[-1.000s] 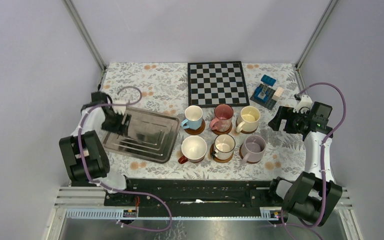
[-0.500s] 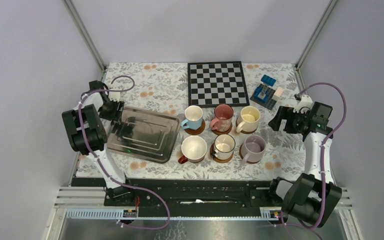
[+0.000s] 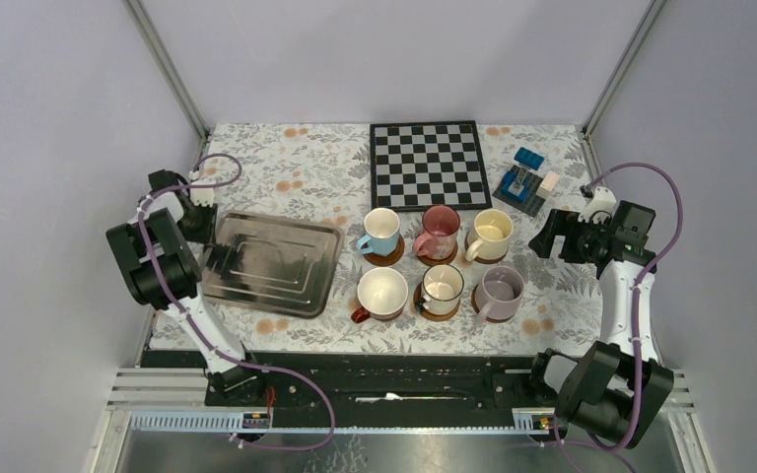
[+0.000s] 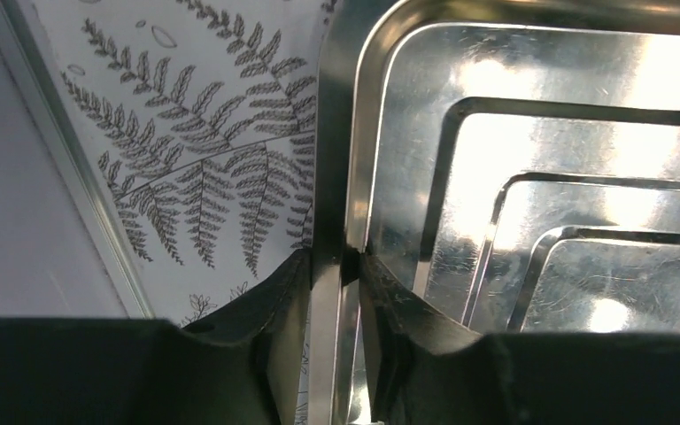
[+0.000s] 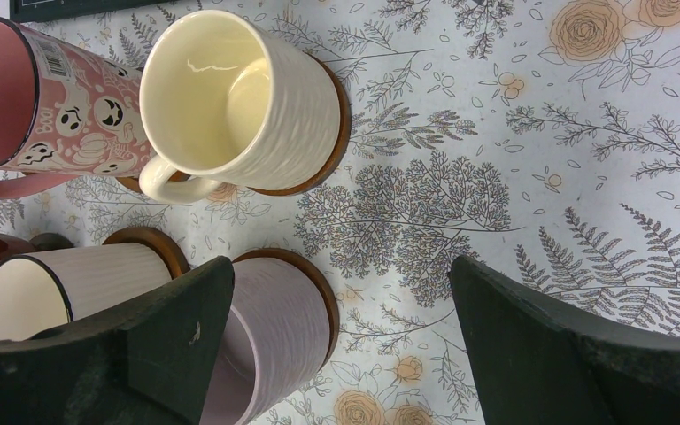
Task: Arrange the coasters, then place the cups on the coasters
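Six cups stand in two rows, each on a brown coaster [image 3: 386, 258]: light blue [image 3: 381, 230], pink [image 3: 441, 229] and cream-yellow [image 3: 493, 231] behind, a white one with a dark red outside, a white one with a dark rim and a lilac one [image 3: 500, 289] in front. My right gripper [image 3: 552, 236] hovers open just right of them. Its wrist view shows the cream-yellow cup [image 5: 230, 97], the lilac cup [image 5: 266, 345] and their coasters [image 5: 341, 115] under its jaws [image 5: 341, 266]. My left gripper [image 4: 335, 261] is shut on the left rim of the metal tray [image 4: 584, 177].
The grey tray [image 3: 276, 261] lies left of the cups with nothing in it. A chessboard [image 3: 428, 164] sits at the back centre and a blue block toy [image 3: 522, 182] at the back right. Frame posts and grey walls close in both sides.
My left arm swung back to the left and its jaws closed on the tray's left rim. The tray turned slightly. The right arm and the cups stayed still.
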